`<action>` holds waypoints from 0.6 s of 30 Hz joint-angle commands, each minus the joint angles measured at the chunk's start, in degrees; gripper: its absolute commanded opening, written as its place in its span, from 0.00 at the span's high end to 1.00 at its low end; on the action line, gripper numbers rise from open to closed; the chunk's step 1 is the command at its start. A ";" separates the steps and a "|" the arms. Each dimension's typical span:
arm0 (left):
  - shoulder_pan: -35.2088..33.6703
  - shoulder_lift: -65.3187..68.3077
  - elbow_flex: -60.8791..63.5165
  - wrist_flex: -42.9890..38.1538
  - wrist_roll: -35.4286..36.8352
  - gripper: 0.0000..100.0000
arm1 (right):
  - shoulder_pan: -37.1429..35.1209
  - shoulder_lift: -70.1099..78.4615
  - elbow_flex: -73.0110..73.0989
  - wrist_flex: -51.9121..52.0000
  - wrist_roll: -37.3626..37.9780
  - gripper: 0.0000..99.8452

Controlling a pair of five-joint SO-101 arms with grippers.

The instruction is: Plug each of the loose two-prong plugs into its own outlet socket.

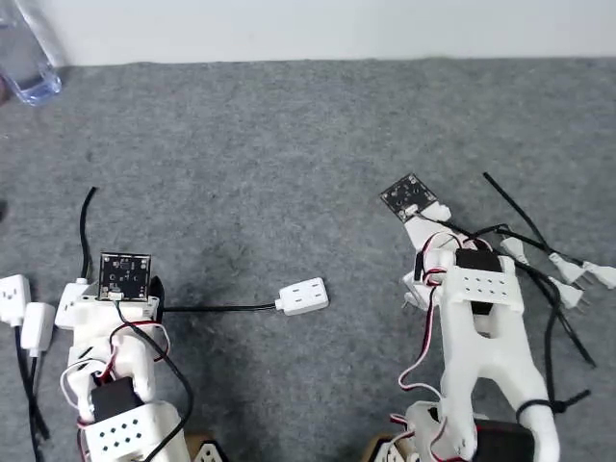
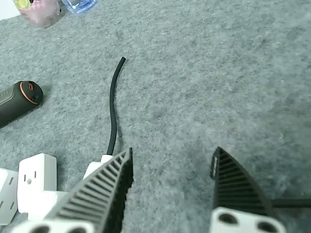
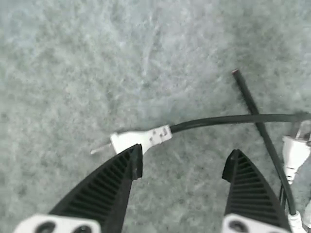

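Nothing plugged in yet, I reckon. Left gripper (image 2: 172, 160) and right gripper (image 3: 187, 160): fingers apart, empty. Loose plugs (image 1: 570, 271) by the counter (image 1: 289, 144) right edge. One outlet socket (image 1: 303, 296) mid-counter, other sockets (image 1: 14, 296) at left edge.

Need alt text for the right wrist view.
The right gripper, open, hangs above grey carpet, a white two-prong plug on a black cord lying by one fingertip. A second black cord crosses the first, near another white plug.

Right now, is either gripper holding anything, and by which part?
Nothing is held. The left gripper is open above the mat; the right gripper is open too, with a white plug lying loose on the mat close by.
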 commanded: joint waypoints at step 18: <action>0.26 -0.62 -0.31 0.26 -0.62 0.75 | 9.27 7.08 -2.81 -0.40 12.13 0.73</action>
